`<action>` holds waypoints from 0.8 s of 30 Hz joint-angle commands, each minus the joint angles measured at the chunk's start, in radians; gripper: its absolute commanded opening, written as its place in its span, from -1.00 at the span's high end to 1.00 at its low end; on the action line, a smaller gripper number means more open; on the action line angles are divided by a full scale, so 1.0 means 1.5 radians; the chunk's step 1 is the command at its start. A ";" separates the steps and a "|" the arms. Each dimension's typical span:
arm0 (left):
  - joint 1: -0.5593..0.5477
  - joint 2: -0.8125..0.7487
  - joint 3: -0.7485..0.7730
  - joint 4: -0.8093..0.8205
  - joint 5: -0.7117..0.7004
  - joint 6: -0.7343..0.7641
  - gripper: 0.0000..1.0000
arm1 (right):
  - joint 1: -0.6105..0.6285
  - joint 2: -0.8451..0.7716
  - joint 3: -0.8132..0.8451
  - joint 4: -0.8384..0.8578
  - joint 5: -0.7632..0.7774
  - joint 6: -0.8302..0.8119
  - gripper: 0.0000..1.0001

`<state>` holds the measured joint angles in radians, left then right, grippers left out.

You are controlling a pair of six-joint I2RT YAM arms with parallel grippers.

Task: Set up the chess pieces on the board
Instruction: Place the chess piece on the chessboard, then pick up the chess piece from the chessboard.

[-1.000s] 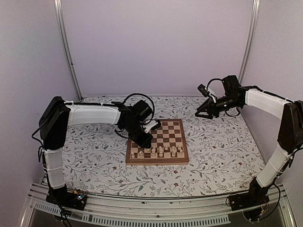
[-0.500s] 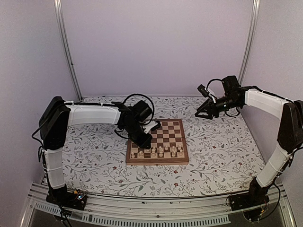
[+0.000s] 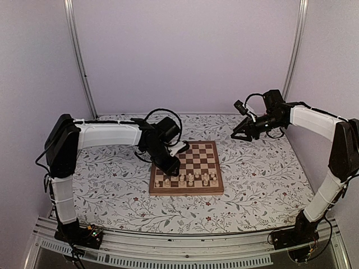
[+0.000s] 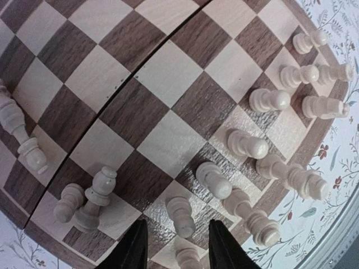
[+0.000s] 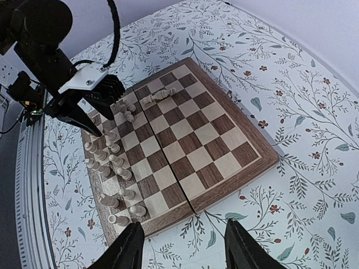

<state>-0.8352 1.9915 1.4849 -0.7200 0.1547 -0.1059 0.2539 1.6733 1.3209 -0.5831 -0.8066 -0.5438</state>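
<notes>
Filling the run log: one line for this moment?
left pincer: open, over chess pieces at board edge | right pincer: open, raised, off board

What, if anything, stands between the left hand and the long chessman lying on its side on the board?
Two small chessmen, leaning together, sit roughly between the left hand and the fallen chessman; nothing else does.

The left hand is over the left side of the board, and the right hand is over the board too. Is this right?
Not fully. The left hand is over the left side of the board, but the right hand is not over it: the top view shows it beyond the far right corner, above the floral cover.
</notes>
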 commanded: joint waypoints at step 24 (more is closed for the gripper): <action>0.076 0.011 0.035 -0.003 -0.071 0.043 0.28 | 0.000 0.015 -0.004 -0.010 -0.002 -0.016 -0.03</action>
<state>-0.7422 1.9976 1.5478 -0.7406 0.0509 -0.0483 0.2539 1.6760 1.3209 -0.5835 -0.8066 -0.5617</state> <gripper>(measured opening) 0.366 0.514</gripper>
